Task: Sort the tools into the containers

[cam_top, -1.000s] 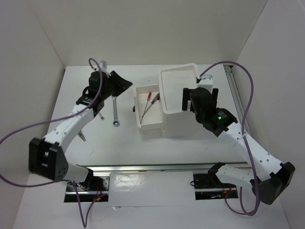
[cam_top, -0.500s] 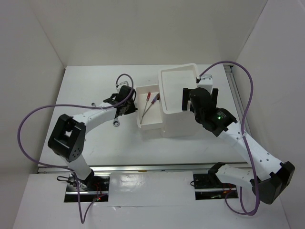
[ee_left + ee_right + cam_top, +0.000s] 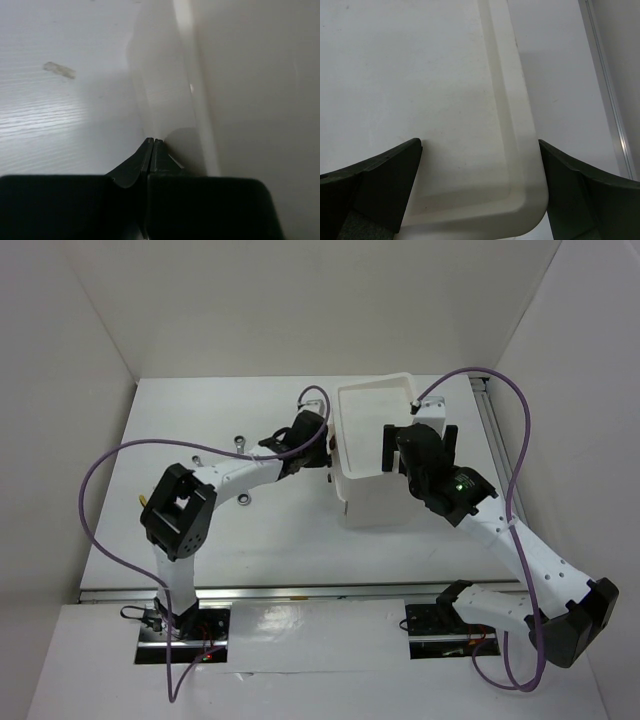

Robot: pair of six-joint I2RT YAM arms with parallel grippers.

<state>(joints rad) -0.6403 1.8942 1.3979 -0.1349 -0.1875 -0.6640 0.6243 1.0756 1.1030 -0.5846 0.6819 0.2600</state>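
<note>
The containers are one white box unit (image 3: 380, 502) with a rimmed top tray (image 3: 520, 150), and its left side drawer sits flush in the body. My left gripper (image 3: 322, 446) is shut with nothing in it, its fingertips (image 3: 152, 142) pressed against the unit's left face (image 3: 240, 100). Hovering over the tray, my right gripper (image 3: 415, 440) is open. Its fingers (image 3: 380, 170) straddle a rounded corner of the tray rim. A silver wrench (image 3: 240, 444) lies on the table, partly under the left arm. The other tools are hidden, except a yellow tip (image 3: 143, 499) by the left elbow and a small silver tool end left of the wrench.
White walls close in the table (image 3: 200, 540) at the back and sides. A metal rail (image 3: 607, 85) runs along the right edge. Purple cables loop over both arms. A faint smudge (image 3: 59, 70) marks the table left of the box.
The drawer that stood open with a red and a blue-purple screwdriver in it is now slid into the box. My left arm swept right and its gripper shut against the box. The right arm held still.
</note>
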